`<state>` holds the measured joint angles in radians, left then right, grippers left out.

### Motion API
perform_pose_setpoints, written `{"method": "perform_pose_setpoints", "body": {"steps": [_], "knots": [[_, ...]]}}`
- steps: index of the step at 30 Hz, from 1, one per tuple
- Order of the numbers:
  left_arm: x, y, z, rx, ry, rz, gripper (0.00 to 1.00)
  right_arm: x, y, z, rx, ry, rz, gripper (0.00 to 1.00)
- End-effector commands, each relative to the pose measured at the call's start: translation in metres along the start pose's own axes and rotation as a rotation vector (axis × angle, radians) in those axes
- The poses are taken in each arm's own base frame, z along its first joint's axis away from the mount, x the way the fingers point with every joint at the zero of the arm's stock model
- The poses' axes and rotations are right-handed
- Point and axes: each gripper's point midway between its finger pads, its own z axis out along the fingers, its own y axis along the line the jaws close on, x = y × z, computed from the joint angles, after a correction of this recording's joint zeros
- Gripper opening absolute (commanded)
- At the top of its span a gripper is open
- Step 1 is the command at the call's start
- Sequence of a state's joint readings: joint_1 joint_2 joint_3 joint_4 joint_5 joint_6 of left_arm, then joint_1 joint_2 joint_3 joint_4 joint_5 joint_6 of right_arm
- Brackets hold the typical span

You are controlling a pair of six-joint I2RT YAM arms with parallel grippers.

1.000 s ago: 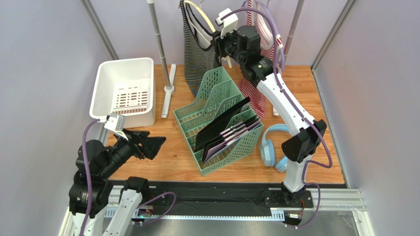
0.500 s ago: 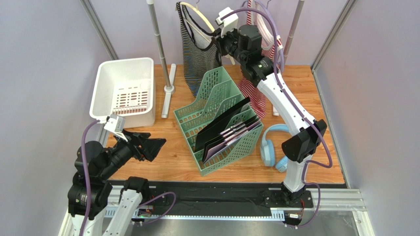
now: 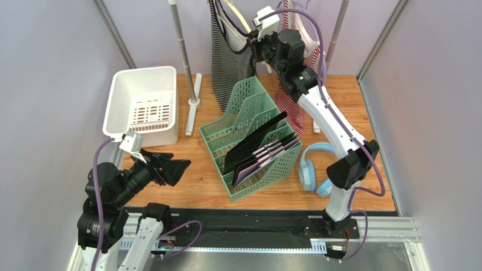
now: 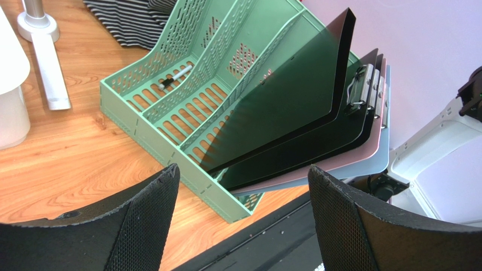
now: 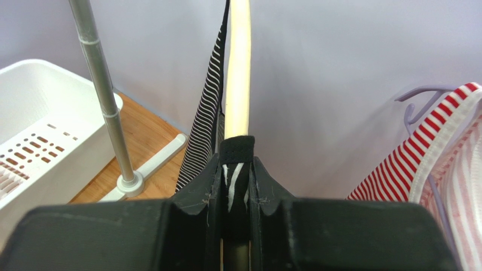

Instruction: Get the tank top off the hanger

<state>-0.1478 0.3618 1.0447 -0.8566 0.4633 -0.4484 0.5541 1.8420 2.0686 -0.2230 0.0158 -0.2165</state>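
A black-and-white striped tank top [image 3: 229,62] hangs on a cream hanger [image 3: 241,21] at the back of the table. My right gripper [image 3: 255,48] is up at the hanger's right shoulder. In the right wrist view this gripper [image 5: 236,169] is shut on the tank top's strap [image 5: 236,151], with the hanger arm [image 5: 237,68] running up between the fingers. The striped cloth [image 5: 205,127] hangs down to the left of it. My left gripper [image 3: 172,166] stands open at the near left, far from the garment. In its own wrist view the left gripper [image 4: 243,172] holds nothing.
A green file rack [image 3: 249,135] with dark clipboards stands mid-table below the tank top. A white basket [image 3: 141,101] sits at the left, beside the rack pole [image 3: 184,51]. A red-striped garment [image 3: 294,107] hangs at the right. Blue headphones [image 3: 314,169] lie near the right arm.
The right gripper closed on the strap at the hanger and moved slightly up and back; the tank top swung with it. The left arm stayed still.
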Motion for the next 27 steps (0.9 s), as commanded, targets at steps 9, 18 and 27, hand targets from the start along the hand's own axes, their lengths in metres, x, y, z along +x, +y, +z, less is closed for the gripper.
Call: {"method": "perform_pose_setpoints", "body": {"steps": [9, 18, 27], "knots": [[-0.003, -0.007, -0.006, 0.013, -0.004, -0.010, 0.88, -0.104, -0.032, -0.064, 0.122, -0.264, 0.028, 0.00], [-0.023, -0.024, 0.010, 0.103, 0.041, -0.009, 0.86, -0.099, -0.040, -0.107, 0.166, -0.269, 0.017, 0.00], [-0.033, -0.029, 0.024, 0.144, 0.060, -0.043, 0.84, -0.103, -0.038, -0.119, 0.136, -0.237, -0.038, 0.00]]}}
